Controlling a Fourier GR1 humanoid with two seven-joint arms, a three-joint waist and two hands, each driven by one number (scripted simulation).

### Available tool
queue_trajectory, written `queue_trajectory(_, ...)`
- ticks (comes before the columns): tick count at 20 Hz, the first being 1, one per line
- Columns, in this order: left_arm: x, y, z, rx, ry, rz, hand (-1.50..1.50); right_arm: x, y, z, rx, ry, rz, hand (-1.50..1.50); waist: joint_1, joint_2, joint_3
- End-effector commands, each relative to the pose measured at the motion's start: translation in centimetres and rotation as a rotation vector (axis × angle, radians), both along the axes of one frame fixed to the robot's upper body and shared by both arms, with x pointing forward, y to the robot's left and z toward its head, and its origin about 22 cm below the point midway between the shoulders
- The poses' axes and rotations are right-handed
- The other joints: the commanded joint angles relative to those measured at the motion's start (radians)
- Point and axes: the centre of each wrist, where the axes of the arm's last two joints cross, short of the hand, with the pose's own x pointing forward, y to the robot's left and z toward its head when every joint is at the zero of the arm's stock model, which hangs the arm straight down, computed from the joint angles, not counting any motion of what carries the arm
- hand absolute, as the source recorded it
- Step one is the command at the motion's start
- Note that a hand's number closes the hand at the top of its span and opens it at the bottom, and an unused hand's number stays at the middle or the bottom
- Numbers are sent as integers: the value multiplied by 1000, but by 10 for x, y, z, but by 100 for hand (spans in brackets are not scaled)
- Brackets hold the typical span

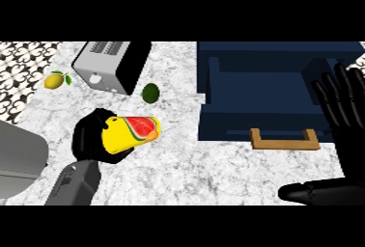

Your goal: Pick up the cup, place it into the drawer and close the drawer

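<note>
At the near right, the right hand (345,140) rests open, fingers straight and upward. At the left, the left hand (92,140) curls around the yellow cup (132,132), tipped sideways, with its watermelon print, above the marbled counter (192,169). Beyond, the dark blue drawer (260,87) stands open, its wooden handle (284,140) nearest. Farther back sit a green avocado (150,92), a boxy silver toaster (110,65) and a lemon (54,80).

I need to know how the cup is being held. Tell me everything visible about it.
The cup is yellow with a watermelon-slice picture on its side and looks like smooth plastic. It lies tilted on its side, its end toward the open navy drawer. The left robot hand curls round it, over the marble counter.
</note>
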Motion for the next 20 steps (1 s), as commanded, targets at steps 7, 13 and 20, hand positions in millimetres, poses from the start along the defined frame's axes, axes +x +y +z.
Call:
queue_trajectory(7,-3,-44,93,-51,-75,-117,150,-8,-1,-2,-3,12,9,-150,-12,4,-1)
queue_trajectory(13,30,-89,167,-8,-93,-138,150,-9,-9,-9,3,-7,-4,-150,-20,6,-1)
queue_trajectory(20,54,-108,213,67,-103,-123,150,4,13,15,-17,-2,-8,-150,-16,7,-2)
